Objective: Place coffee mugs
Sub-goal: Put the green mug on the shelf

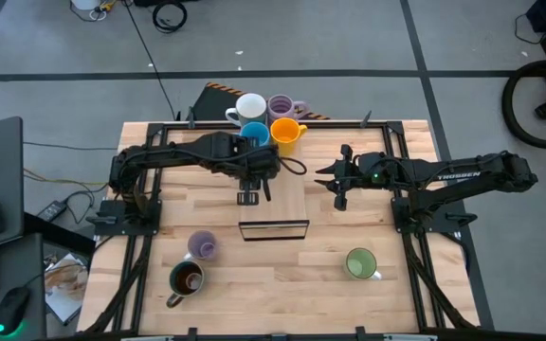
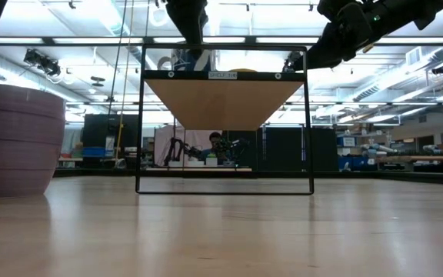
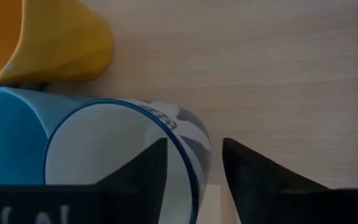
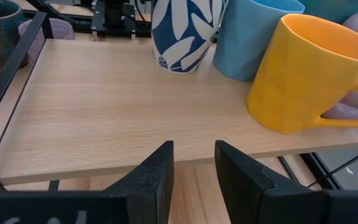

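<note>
Fingers of your left gripper (image 3: 194,171) straddle the rim of a blue-and-white patterned mug (image 3: 129,155), one inside, one outside, on the raised shelf (image 4: 123,106). Beside it stand the blue mug (image 1: 255,134), orange mug (image 1: 286,132), white mug (image 1: 249,107) and lilac mug (image 1: 281,106). Your right gripper (image 4: 193,165) hovers narrowly parted, empty, facing the shelf. You have another lilac mug (image 1: 202,245), the olive mug (image 1: 186,278) and the green mug (image 1: 360,263) on the table.

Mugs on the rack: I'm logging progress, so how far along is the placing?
Done: white mug, lilac mug, blue mug and orange mug stand on the rack. In hand: left gripper, open, straddles the wall of the leaf-patterned mug there. Left: second lilac mug, olive mug and green mug on the table; right gripper hovers open, empty.
</note>
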`<state>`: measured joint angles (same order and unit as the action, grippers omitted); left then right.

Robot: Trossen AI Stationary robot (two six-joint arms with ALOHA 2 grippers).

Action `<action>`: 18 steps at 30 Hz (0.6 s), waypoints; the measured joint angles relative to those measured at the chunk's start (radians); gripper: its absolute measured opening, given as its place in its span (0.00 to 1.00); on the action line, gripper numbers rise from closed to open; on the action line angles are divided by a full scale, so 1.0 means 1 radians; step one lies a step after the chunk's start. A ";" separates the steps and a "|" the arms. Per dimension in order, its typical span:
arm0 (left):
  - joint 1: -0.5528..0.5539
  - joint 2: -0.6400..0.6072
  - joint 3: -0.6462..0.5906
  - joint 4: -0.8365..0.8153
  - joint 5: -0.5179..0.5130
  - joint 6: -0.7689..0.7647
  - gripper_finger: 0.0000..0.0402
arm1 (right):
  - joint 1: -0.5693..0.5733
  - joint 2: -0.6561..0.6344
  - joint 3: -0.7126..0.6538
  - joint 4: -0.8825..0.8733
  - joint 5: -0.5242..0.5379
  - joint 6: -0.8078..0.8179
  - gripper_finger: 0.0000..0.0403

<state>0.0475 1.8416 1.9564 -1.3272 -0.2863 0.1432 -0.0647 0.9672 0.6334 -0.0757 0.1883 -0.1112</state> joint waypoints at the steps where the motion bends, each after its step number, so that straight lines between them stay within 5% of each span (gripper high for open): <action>1: 0.000 0.000 0.000 0.000 0.000 0.000 0.41 | 0.000 0.000 0.000 0.000 0.000 0.000 0.30; 11: 0.000 -0.059 0.000 0.020 0.003 0.011 0.48 | 0.000 0.000 0.000 0.008 0.000 0.003 0.30; 18: 0.001 -0.127 0.000 0.080 0.099 0.010 0.49 | 0.007 -0.005 0.000 -0.014 0.001 0.012 0.31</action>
<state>0.0482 1.7141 1.9560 -1.2468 -0.1874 0.1535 -0.0573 0.9618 0.6334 -0.0894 0.1896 -0.0989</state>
